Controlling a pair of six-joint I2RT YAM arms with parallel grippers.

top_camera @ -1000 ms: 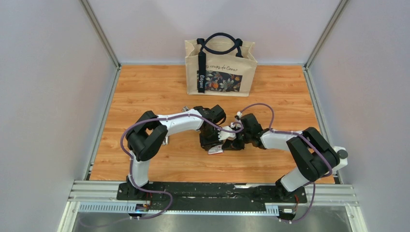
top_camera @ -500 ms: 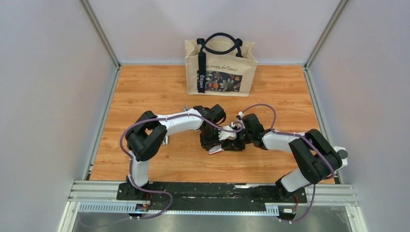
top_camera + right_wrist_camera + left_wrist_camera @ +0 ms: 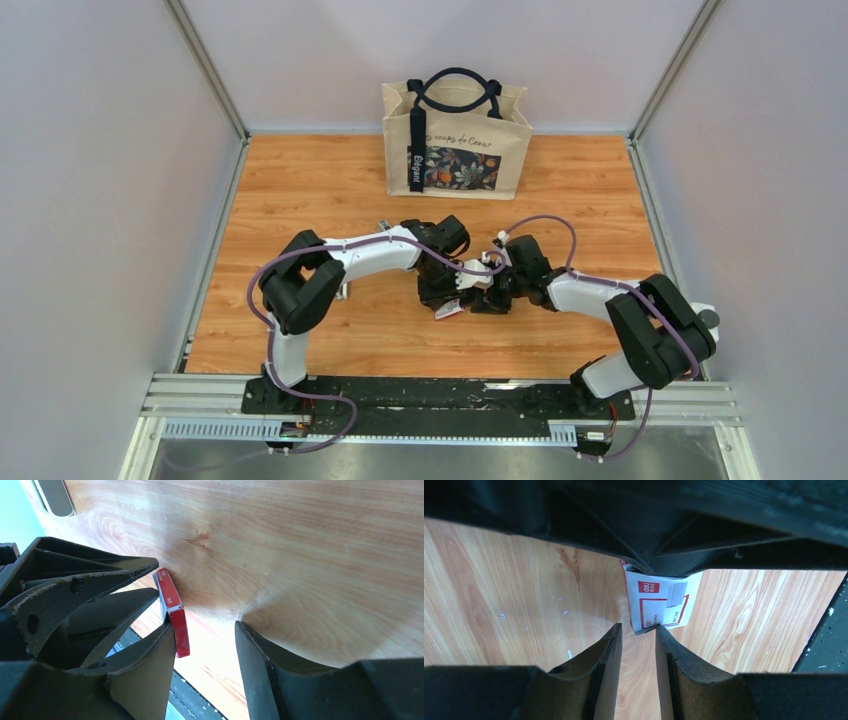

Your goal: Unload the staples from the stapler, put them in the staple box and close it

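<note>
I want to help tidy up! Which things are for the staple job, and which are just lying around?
For the job: left gripper, right gripper, red-and-white staple box; no stapler or staples clearly visible.
Just lying about: printed tote bag.

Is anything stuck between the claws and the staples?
No staple strip shows in any view, so I cannot tell. A small red-and-white box lies just past the left claw and beside the open right claw.
</note>
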